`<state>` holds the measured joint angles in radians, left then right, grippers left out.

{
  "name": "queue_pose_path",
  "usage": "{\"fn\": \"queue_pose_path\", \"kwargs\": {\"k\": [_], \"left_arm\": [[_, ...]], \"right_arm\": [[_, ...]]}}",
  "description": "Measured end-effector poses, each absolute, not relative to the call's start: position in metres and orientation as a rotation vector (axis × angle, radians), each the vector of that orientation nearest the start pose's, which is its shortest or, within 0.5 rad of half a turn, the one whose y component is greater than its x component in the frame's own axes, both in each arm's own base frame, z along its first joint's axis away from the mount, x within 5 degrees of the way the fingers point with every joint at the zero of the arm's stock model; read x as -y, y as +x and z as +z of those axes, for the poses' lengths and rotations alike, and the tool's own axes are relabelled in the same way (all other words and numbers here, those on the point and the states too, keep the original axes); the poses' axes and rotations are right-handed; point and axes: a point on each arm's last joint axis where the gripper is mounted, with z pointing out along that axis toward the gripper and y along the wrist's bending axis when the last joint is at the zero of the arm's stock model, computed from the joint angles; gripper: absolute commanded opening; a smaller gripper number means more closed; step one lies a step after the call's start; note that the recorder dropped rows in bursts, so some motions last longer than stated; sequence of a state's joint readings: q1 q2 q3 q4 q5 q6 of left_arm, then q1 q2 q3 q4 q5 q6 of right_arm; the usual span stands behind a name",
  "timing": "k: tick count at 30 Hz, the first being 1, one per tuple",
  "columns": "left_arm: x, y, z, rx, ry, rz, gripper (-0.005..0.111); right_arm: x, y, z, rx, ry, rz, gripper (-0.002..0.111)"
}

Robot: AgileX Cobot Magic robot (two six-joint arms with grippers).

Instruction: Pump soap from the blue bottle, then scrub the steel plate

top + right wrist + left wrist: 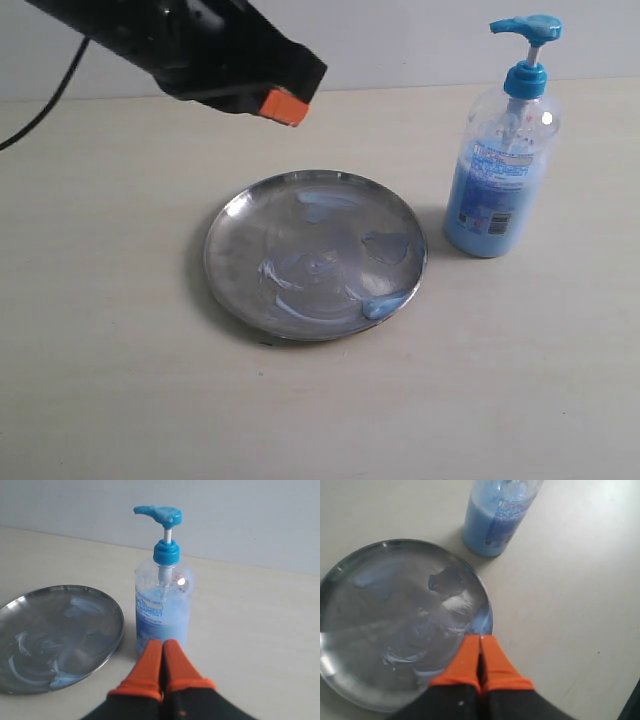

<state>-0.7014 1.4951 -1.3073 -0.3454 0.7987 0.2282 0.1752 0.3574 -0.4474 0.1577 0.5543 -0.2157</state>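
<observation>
Judging by the smeared soap (385, 304), scrubbing is done, so the left end effector (480, 642), pressed together and empty above the plate (232, 250), should draw back from the plate, sparing the bottle (497, 200) beside it on the worktop (120, 380).

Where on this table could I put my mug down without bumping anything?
The table is bare on the near side of the steel plate and to its left, and also in front of the blue bottle. The narrow strip between plate and bottle is tight, and the left gripper hangs near the plate's far rim.
</observation>
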Motion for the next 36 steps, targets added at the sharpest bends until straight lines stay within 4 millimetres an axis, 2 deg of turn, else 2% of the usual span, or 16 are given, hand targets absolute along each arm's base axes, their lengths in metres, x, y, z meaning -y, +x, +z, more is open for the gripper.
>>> {"fn": "queue_pose_path", "kwargs": {"k": [7,10,23,26,32,36], "left_arm": [[0.182,0.188,0.357,-2.170,0.844,-0.612,0.000],[0.163,0.168,0.358,-2.107,0.795,-0.624,0.000],[0.108,0.106,0.368,-1.871,0.685,-0.677,0.000],[0.094,0.090,0.366,-1.818,0.665,-0.689,0.000],[0.074,0.070,0.359,-1.712,0.621,-0.700,0.000],[0.067,0.062,0.361,-1.657,0.604,-0.698,0.000]], "right_arm": [[-0.018,0.060,0.297,-1.835,-0.298,0.137,0.000],[-0.017,0.057,0.299,-1.806,-0.298,0.127,0.000],[-0.016,0.056,0.300,-1.789,-0.299,0.118,0.000],[-0.016,0.056,0.300,-1.788,-0.298,0.118,0.000],[-0.016,0.056,0.302,-1.768,-0.292,0.118,0.000],[-0.016,0.056,0.303,-1.754,-0.288,0.118,0.000]]}}
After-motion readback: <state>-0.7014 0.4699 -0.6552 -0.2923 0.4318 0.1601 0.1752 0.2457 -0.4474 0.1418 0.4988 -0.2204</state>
